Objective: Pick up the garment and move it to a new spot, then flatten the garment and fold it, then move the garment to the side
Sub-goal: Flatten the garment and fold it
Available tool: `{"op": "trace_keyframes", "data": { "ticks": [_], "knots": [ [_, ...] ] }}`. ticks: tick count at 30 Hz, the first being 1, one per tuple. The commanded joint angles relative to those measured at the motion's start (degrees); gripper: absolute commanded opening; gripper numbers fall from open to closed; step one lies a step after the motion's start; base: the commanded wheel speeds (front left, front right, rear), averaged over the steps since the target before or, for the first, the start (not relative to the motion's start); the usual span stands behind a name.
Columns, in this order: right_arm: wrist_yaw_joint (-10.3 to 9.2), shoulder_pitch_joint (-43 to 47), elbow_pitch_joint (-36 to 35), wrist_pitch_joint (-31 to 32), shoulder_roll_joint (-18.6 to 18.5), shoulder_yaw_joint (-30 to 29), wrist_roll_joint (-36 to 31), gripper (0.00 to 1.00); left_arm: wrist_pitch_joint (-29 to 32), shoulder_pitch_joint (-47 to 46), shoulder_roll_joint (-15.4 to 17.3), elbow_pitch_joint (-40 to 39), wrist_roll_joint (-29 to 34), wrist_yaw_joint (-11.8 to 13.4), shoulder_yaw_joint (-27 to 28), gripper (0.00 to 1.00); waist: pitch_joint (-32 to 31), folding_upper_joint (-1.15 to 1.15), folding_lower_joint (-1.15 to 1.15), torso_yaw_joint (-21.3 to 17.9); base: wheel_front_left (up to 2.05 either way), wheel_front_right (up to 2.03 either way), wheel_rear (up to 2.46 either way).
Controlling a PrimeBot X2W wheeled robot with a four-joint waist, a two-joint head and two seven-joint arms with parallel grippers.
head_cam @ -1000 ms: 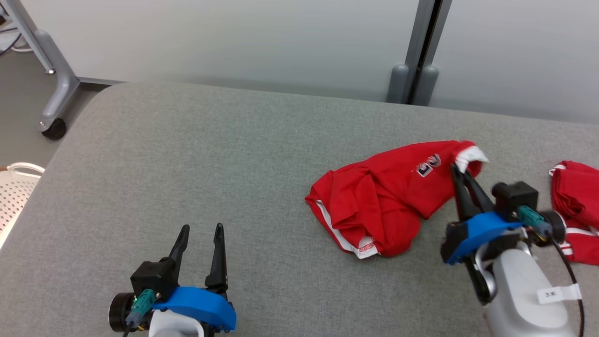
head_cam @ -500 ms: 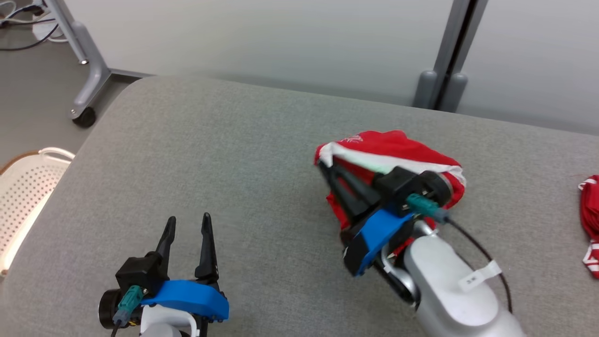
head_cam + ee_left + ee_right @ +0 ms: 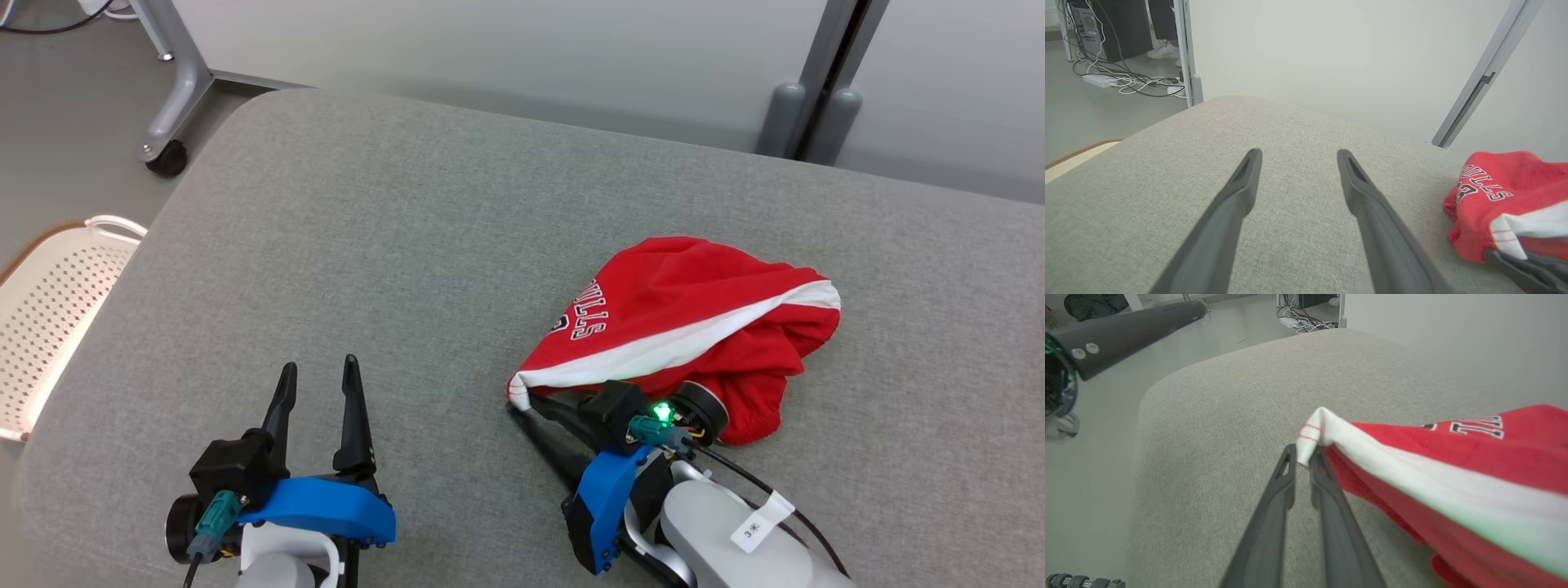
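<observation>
We judge red Bulls garment (image 3: 694,310) light, soft, limp: no stiffness, bunches easily, likely slides on grey upholstered surface (image 3: 367,229). Best hold, we reckon: white trim (image 3: 1392,465) at corner, where thicker seam should slip less.

Right gripper (image 3: 514,407) pinched nearly closed on that white corner. In head view, cloth trails from tips toward 2 o'clock and lies as crumpled heap on surface.

Left gripper (image 3: 317,371) spread wide, empty, at garment's 8 o'clock, well apart.

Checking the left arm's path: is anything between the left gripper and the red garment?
Nothing visible: bare grey cushion separates the open left gripper from the red garment, which the right gripper pinches.
</observation>
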Motion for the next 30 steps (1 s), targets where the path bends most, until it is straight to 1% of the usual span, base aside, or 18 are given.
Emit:
{"op": "trace_keyframes", "data": {
  "ticks": [1, 3, 6, 11, 14, 18, 22, 26, 30],
  "knots": [
    [0.01, -1.1, 0.1, -0.7, -0.1, 0.8, 0.7, 1.00, -0.2, -0.9, 0.0, 0.1, 0.6, -0.2, 0.0, 1.00, -0.1, 0.00, 0.00, -0.4, 0.00, 0.00, 0.00],
    [0.01, -1.7, -0.2, -2.3, -0.1, 2.0, 2.2, 1.00, -0.2, -0.9, -0.3, 0.4, 1.0, -0.5, 0.2, 1.00, -0.5, 0.00, 0.00, -1.4, 0.00, 0.00, 0.00],
    [0.01, -1.3, -0.8, -3.9, -0.1, 1.3, 2.8, 1.00, -0.2, -0.7, -0.4, 0.7, 1.4, -0.8, 0.4, 1.00, -1.4, 0.00, 0.00, -2.7, 0.00, 0.00, 0.00],
    [0.01, 0.3, -2.5, -5.4, -0.2, -0.9, 3.0, 1.00, -0.2, 0.1, -0.1, 1.1, 1.8, -1.0, 0.3, 1.00, -2.8, 0.00, 0.00, -4.6, 0.00, 0.00, 0.00],
    [0.01, 0.7, -3.6, -6.1, -0.2, -3.9, 2.0, 1.00, -0.2, 0.3, 0.2, 1.2, 2.0, -1.0, 0.1, 1.00, -3.7, 0.00, 0.00, -6.2, 0.00, 0.00, 0.00],
    [0.01, 1.9, -3.5, -6.5, -0.1, -10.7, -0.4, 1.00, -0.1, 0.3, 0.5, 0.9, 2.3, -1.1, -0.4, 1.00, -4.6, 0.00, 0.00, -7.7, 0.00, 0.00, 0.00],
    [0.01, 2.9, -2.2, -6.8, -0.2, -20.4, -4.9, 1.00, 0.2, 0.4, 0.4, 0.3, 2.4, -0.8, -0.7, 1.00, -4.5, 0.00, 0.00, -8.5, 0.00, 0.00, 0.00],
    [0.01, 3.8, 0.2, -6.8, -1.7, -31.2, -9.9, 1.00, 0.4, 0.0, 0.4, -0.4, 2.4, -0.8, -1.2, 1.00, -3.3, 0.00, 0.00, -8.1, 0.00, 0.00, 0.00],
    [0.01, 4.0, 2.7, -5.4, -3.2, -40.1, -13.5, 1.00, 0.4, -0.4, 0.4, -0.8, 2.2, -0.6, -1.3, 1.00, -1.2, 0.00, 0.00, -6.9, 0.00, 0.00, 0.00]
  ]
}}
